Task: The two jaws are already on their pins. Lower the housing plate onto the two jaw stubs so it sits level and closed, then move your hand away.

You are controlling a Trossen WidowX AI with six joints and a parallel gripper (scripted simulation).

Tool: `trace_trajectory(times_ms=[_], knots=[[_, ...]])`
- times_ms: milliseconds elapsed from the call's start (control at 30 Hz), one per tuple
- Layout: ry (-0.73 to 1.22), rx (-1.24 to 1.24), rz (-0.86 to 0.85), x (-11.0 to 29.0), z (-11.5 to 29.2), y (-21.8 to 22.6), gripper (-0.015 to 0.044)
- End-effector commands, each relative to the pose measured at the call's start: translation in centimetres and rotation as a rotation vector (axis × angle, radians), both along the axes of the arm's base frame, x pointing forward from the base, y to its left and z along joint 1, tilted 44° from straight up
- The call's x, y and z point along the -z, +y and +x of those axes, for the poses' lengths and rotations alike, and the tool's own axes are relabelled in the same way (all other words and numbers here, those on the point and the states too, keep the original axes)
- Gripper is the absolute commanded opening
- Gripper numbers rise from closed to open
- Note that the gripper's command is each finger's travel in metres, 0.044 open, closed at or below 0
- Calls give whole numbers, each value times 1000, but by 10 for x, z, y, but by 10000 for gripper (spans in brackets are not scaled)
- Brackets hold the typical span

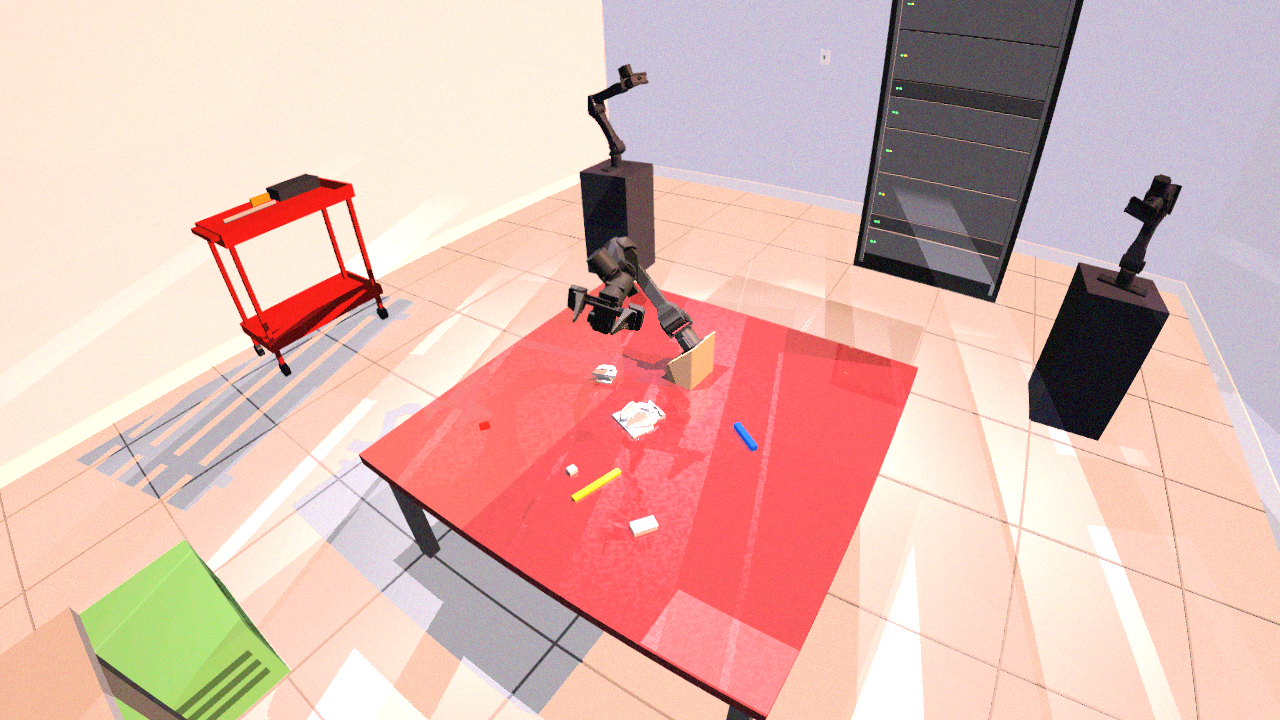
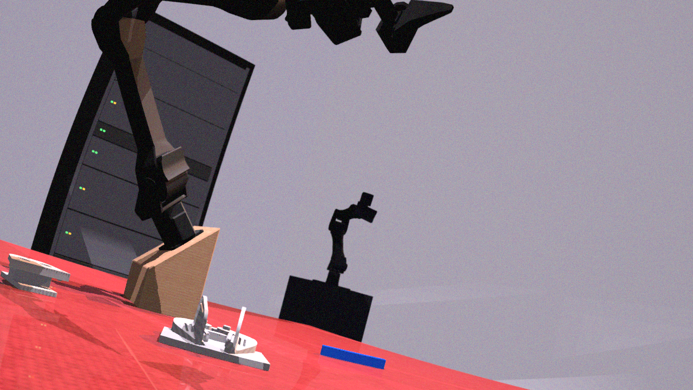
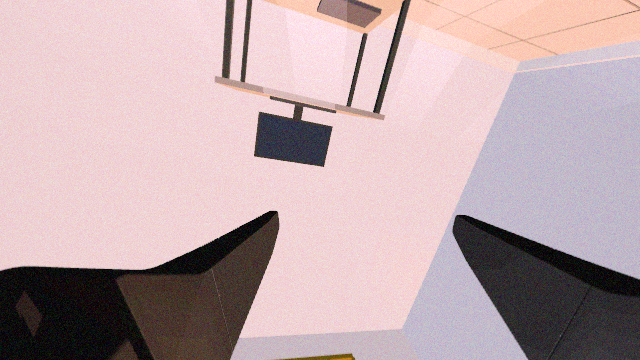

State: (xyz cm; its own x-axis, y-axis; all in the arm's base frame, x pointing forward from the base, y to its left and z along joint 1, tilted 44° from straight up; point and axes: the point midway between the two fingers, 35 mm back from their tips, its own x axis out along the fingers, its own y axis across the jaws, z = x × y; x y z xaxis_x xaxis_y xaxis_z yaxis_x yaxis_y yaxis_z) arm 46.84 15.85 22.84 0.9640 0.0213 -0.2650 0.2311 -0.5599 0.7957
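Observation:
A white base [image 1: 629, 429] [image 2: 194, 348] lies on the red table. In the exterior view, two thin white jaws stand upright on it, one left [image 2: 200, 320] and one right [image 2: 240, 325]. A white flat-topped piece, apparently the housing plate [image 1: 605, 368] [image 2: 41, 267] on a stand, is apart from the base, toward the table's back left. My gripper [image 1: 597, 324] [image 3: 363, 220] is open with nothing between its fingers. It is high above the table, and the wrist view shows walls beyond the fingers. In the exterior view it is partly cut off at the top edge.
My arm rises from a wooden wedge block [image 1: 702, 362] [image 2: 181, 288] behind the base. A blue bar [image 1: 745, 436] [image 2: 352, 357] lies to the base's right. Nearer the front edge lie a yellow bar [image 1: 597, 484], a small white cube [image 1: 571, 470] and a white block [image 1: 643, 525].

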Motion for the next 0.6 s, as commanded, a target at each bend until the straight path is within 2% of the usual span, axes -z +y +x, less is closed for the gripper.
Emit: trace_trajectory(times_ms=[0,300,567], knots=[[68,104,-34,7,-5,-45,440],[222,307,-91,23,-30,-130,440],[367,487,-133,36,-71,-198,440]])
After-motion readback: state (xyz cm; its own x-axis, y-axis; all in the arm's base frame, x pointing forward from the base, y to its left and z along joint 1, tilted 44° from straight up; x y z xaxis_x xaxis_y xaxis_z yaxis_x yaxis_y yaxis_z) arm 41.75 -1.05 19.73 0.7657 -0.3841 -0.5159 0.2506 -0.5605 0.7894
